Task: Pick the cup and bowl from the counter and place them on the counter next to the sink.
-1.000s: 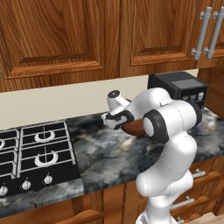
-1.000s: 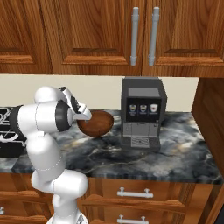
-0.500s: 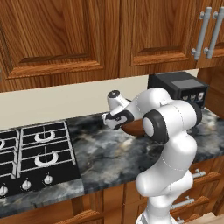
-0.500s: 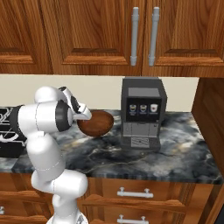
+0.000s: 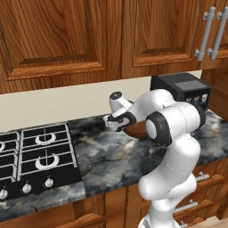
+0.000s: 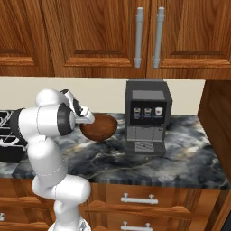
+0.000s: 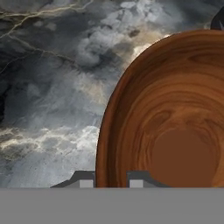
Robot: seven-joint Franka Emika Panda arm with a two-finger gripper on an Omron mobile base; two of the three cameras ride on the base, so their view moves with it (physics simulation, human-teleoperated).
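The reddish-brown wooden bowl sits on the dark marble counter, left of the coffee machine. My gripper reaches down over the bowl's left rim, one fingertip outside the wall and the other inside the glossy hollow. The jaws stand narrow, closed onto the rim. In the base views my hand hides the grip point. The cup and the sink are out of view.
A black coffee machine stands right beside the bowl. The black gas stove lies to the left. Wooden wall cabinets hang above. Bare counter stretches between stove and bowl.
The fingers have stayed closed on the bowl's rim. Arm, bowl and camera have stayed in place.
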